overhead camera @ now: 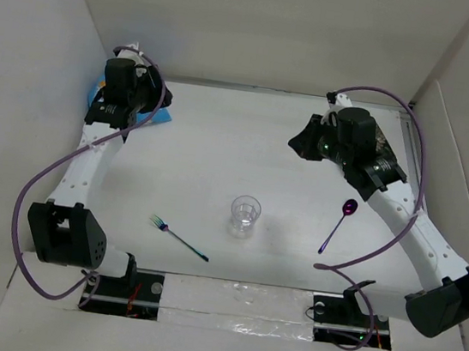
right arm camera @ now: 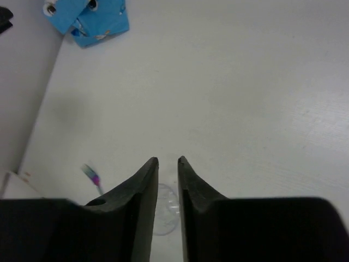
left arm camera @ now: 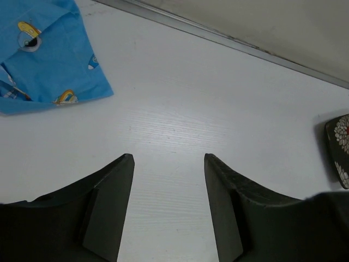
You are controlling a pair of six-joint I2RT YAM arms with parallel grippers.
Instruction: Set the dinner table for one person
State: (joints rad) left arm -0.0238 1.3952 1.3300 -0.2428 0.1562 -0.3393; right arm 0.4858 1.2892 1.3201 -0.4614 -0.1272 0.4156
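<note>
The white dinner table (overhead camera: pixel 220 156) carries a clear plastic cup (overhead camera: pixel 245 216) at its centre, an iridescent fork (overhead camera: pixel 179 237) to the cup's left and a purple spoon (overhead camera: pixel 338 226) to its right. A crumpled blue cartoon-print placemat (overhead camera: pixel 157 116) lies at the far left. My left gripper (overhead camera: pixel 163 95) hovers beside it, half open and empty; in the left wrist view the placemat (left arm camera: pixel 49 54) sits up and left of the left gripper (left arm camera: pixel 169 157). My right gripper (overhead camera: pixel 297 140) hangs above the far right of the table, its jaws only slightly apart and empty. The right wrist view shows the right gripper (right arm camera: pixel 168 160) with the cup (right arm camera: pixel 166 213) far below its jaws.
A dark floral plate (overhead camera: pixel 387 165) lies under the right arm at the far right, its edge visible in the left wrist view (left arm camera: pixel 338 150). White walls enclose the table on the left, back and right. In the right wrist view the fork (right arm camera: pixel 92 177) is blurred and the placemat (right arm camera: pixel 90 19) sits at top left.
</note>
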